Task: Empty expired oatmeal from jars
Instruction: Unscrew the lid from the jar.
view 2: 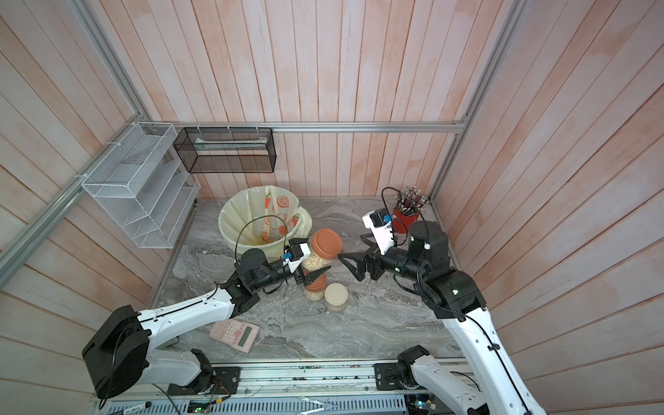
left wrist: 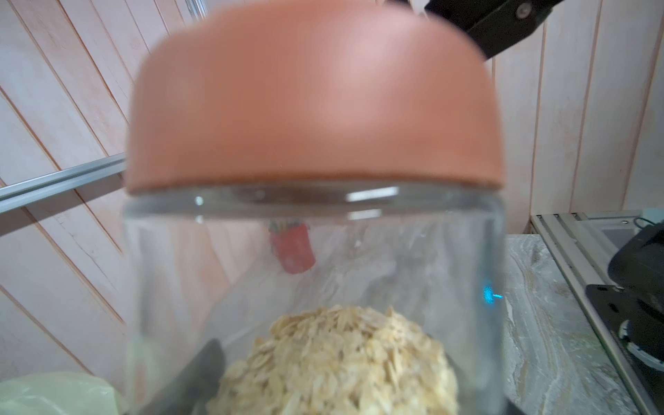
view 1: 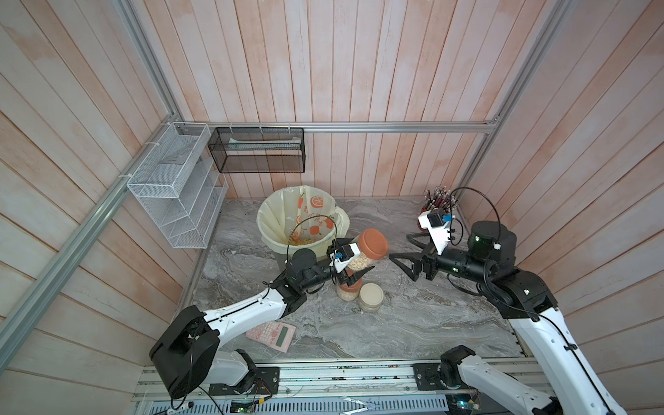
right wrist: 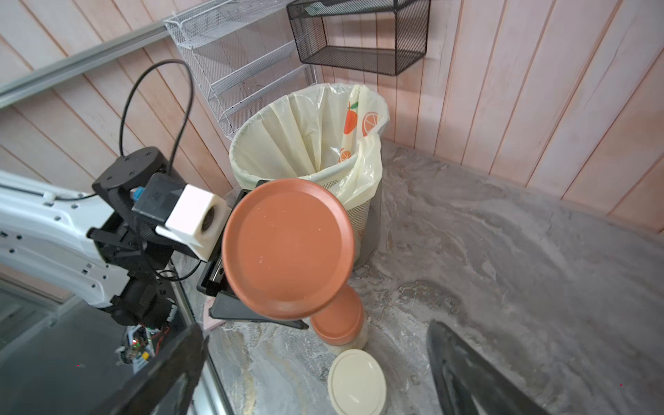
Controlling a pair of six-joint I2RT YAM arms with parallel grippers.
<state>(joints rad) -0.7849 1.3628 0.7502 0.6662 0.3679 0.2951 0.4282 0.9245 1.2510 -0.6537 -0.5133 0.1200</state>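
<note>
Over the marbled tabletop [view 1: 395,323] my left gripper [view 1: 354,261] is clamped on a raised, tilted jar [view 1: 363,257] of oatmeal [left wrist: 334,359] beside the bin [view 1: 267,219] (terracotta lid [right wrist: 287,248] not yet off), so I reckon the right gripper [view 1: 401,267], jaws spread just short of it, must grip and unscrew that lid.

- Bright, soft, even light; shadows are faint.
- In both top views the wall planks [view 1: 323,54] bow at the edges.
- Left wrist view: terracotta lid [left wrist: 316,97] blurred, too close.
</note>
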